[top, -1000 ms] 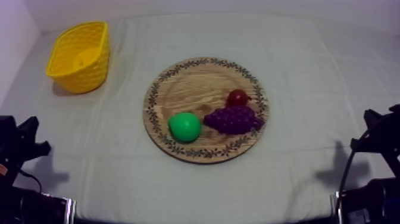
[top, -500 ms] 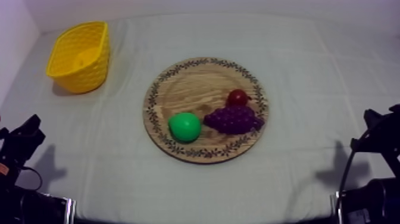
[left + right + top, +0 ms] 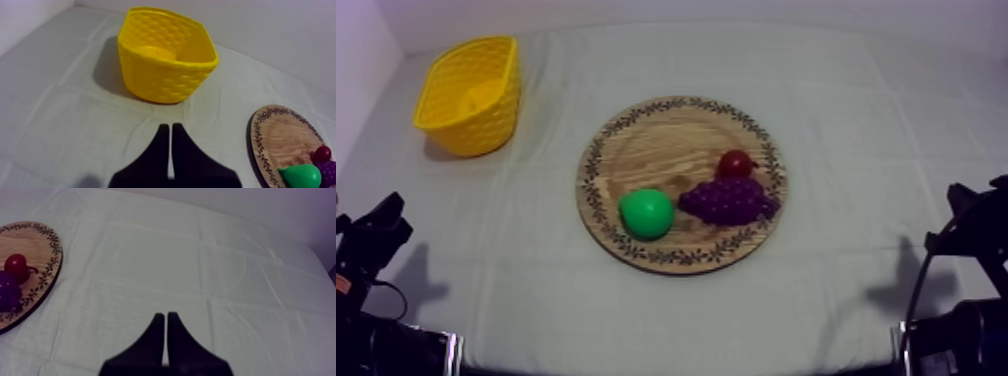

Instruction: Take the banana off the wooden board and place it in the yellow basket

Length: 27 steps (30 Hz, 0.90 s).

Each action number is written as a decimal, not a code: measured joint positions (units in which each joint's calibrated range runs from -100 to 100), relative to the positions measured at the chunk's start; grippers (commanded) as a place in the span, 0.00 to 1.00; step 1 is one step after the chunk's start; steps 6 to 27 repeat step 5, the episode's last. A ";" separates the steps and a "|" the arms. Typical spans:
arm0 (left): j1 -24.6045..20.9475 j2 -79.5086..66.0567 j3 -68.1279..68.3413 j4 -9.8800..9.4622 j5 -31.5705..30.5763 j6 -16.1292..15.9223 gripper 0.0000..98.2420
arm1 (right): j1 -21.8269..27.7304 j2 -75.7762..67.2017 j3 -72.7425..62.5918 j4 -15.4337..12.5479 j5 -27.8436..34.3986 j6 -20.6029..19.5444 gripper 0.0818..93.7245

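Observation:
The yellow basket (image 3: 461, 132) stands at the table's far left, and a smooth yellow banana (image 3: 478, 97) lies inside it. The left wrist view faces the basket (image 3: 160, 77) with the banana (image 3: 156, 52) on its floor. My left gripper (image 3: 167, 126) is shut on nothing, a short way back from the basket, and sits low at the left edge (image 3: 384, 218) in the top view. Low at the right edge rests my right gripper (image 3: 964, 203); its fingers (image 3: 163, 314) lie together over bare cloth. The wooden board (image 3: 656, 130) is at the middle.
On the board lie a green pear (image 3: 646, 213), a bunch of purple grapes (image 3: 728, 200) and a small red fruit (image 3: 736, 163). The board's edge (image 3: 47, 273) shows beside my right gripper, with the red fruit (image 3: 15, 264). Open cloth surrounds the board.
My left gripper has turned a little, nearly in place, during the first half second, then stayed still. The right arm and the fruit have not moved.

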State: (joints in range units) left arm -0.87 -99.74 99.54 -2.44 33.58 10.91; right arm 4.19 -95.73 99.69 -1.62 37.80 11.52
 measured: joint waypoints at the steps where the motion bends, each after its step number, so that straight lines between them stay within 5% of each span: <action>1: 0.00 0.00 0.00 0.00 0.00 0.00 0.00 | 0.00 0.00 0.00 0.00 0.00 0.00 0.00; 27: 0.00 0.00 0.00 0.00 0.00 0.00 0.00 | 0.00 0.00 0.00 0.00 -0.07 0.00 0.00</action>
